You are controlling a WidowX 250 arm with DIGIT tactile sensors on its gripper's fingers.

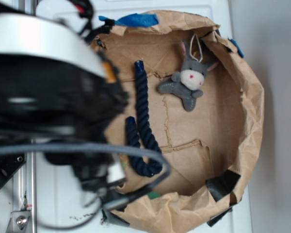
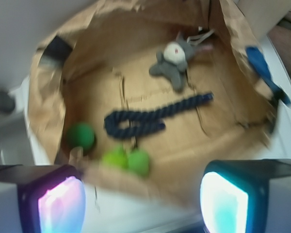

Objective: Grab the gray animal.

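The gray animal (image 1: pixel 186 81) is a small gray plush with a cream face, pink-lined ears and a white string loop. It lies on the floor of a brown paper-lined basket (image 1: pixel 247 121), near its far rim. In the wrist view the gray animal (image 2: pixel 175 62) lies far from my gripper (image 2: pixel 143 204). The gripper is open and empty, above the basket's near rim, its two glowing fingertips (image 2: pixel 62 206) wide apart. In the exterior view the arm blocks the left side and the gripper itself is hidden.
A dark navy rope (image 1: pixel 143 126) lies folded across the basket's middle, also in the wrist view (image 2: pixel 150 118). A light green plush toy (image 2: pixel 127 160) and a dark green ball (image 2: pixel 81 136) lie by the near rim. Blue tape (image 1: pixel 136 20) marks the rim.
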